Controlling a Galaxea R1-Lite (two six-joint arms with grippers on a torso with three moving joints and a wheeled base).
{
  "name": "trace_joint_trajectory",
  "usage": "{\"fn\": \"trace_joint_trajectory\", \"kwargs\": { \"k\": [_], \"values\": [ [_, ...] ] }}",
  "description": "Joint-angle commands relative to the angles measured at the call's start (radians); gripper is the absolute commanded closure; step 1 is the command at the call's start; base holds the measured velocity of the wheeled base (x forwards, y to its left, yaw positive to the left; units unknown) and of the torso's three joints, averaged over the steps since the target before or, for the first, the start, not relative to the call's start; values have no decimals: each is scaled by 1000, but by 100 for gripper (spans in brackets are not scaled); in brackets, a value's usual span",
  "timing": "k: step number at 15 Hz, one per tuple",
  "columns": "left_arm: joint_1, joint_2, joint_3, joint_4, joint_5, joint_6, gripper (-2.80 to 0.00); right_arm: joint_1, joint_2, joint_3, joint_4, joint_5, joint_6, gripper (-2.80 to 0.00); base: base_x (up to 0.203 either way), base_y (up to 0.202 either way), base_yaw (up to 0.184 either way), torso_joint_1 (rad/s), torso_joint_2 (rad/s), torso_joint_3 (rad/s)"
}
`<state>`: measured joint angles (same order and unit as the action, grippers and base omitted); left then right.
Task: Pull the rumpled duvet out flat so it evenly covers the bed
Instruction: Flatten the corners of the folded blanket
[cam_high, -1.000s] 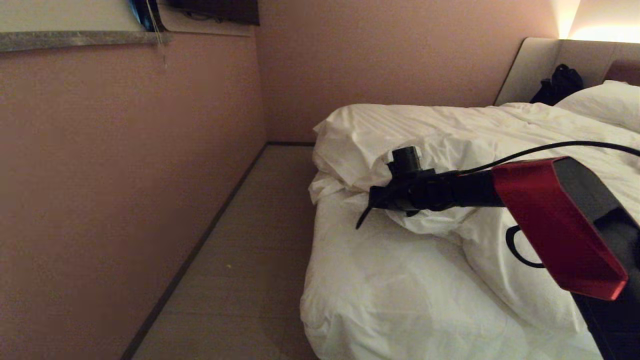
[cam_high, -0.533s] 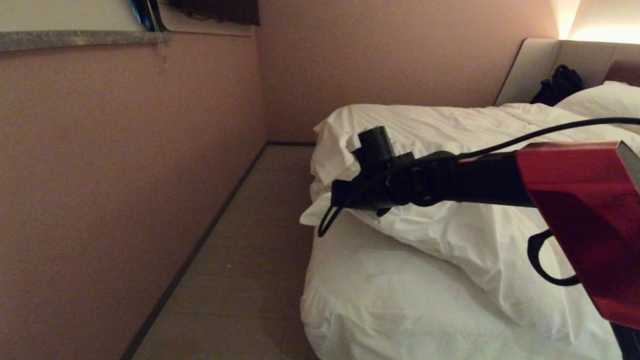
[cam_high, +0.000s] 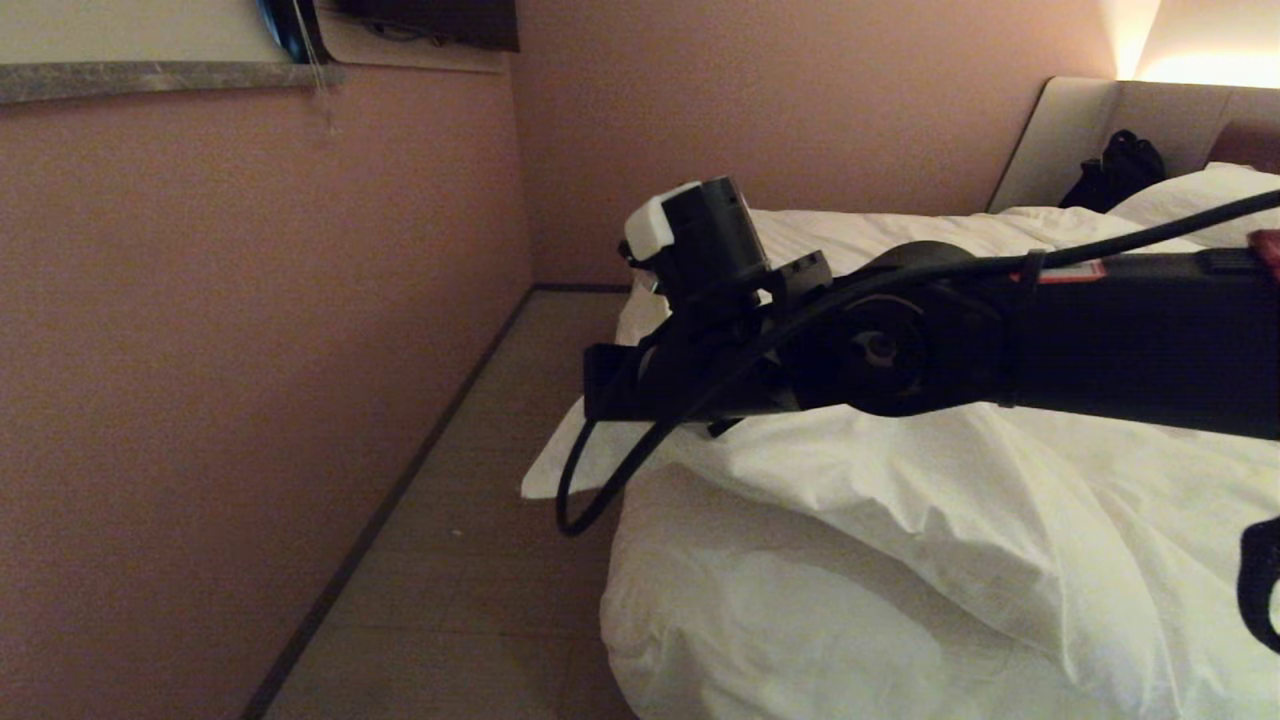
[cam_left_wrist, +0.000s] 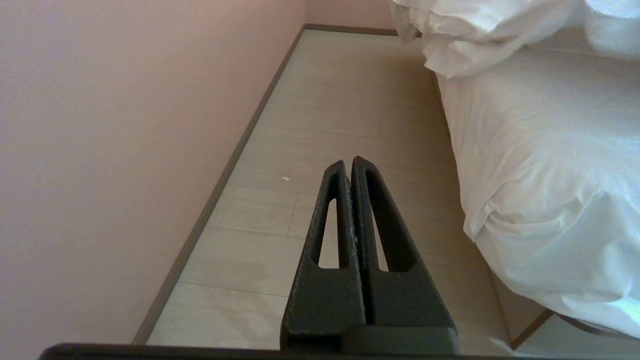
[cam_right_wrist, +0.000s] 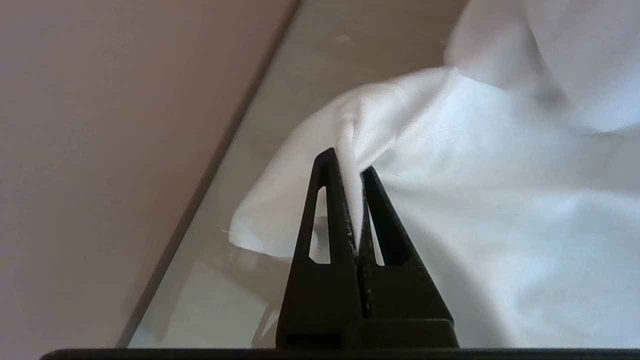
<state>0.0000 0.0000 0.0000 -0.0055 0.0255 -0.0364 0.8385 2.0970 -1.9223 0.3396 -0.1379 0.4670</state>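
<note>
Right gripper (cam_right_wrist: 352, 172): pinching duvet (cam_right_wrist: 450, 165) corner – lifted clear so it spreads
Beneath it: floor (cam_right_wrist: 300, 75) beside bed (cam_high: 780, 620)
Left gripper (cam_left_wrist: 348, 167): pressed together, parked

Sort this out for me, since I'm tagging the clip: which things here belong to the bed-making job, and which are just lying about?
Part of the job:
- duvet, its corner pinched in the right pincer
- bed

Just lying about:
- pillow at the headboard
- black bag by the headboard
- left pincer, shut, idle above the floor

likely a hotel bedroom: white-made bed (cam_high: 800, 620), padded headboard (cam_high: 1080, 130), pillow (cam_high: 1190, 205), pink walls (cam_high: 250, 350).
</note>
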Motion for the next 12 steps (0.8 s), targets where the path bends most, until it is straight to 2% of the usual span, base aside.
{"fn": "trace_joint_trajectory", "kwargs": {
  "k": [1,4,12],
  "values": [
    [0,0,0,-1,1,0,0,48,-27,0,16,-5,2,0,0,0,0,0,0,0],
    [0,0,0,-1,1,-1,0,154,-32,0,18,-11,2,0,0,0,0,0,0,0],
    [0,0,0,-1,1,0,0,307,-17,8,56,-25,7,0,0,0,0,0,0,0]
  ]
}}
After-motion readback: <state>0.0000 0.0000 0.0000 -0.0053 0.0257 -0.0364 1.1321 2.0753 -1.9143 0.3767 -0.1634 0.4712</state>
